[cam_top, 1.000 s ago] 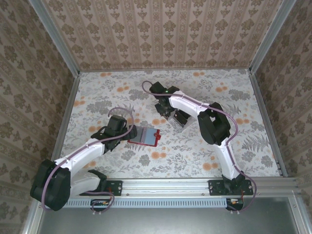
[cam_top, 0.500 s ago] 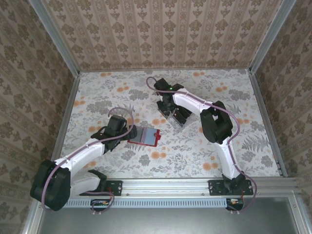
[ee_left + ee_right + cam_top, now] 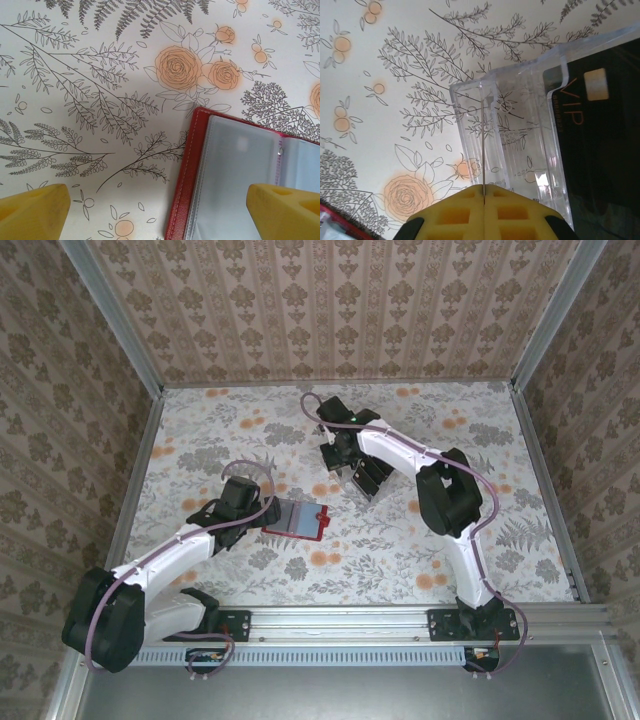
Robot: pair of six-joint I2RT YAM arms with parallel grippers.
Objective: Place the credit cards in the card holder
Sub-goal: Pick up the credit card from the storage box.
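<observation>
While the right claw [image 3: 484,190] is pressed together, the credit cards [image 3: 605,145] lie beside it in a clear tray [image 3: 530,125].

My left arm [image 3: 165,558] reaches forward and to the right, bent low. My left gripper [image 3: 160,212] stands wide open, its yellow fingers [image 3: 35,212] far apart at the lower corners of the wrist view. My right arm [image 3: 455,540] rises, folds at the elbow and stretches left. My right gripper [image 3: 484,195] points down, its two sides pressed tight together.
</observation>
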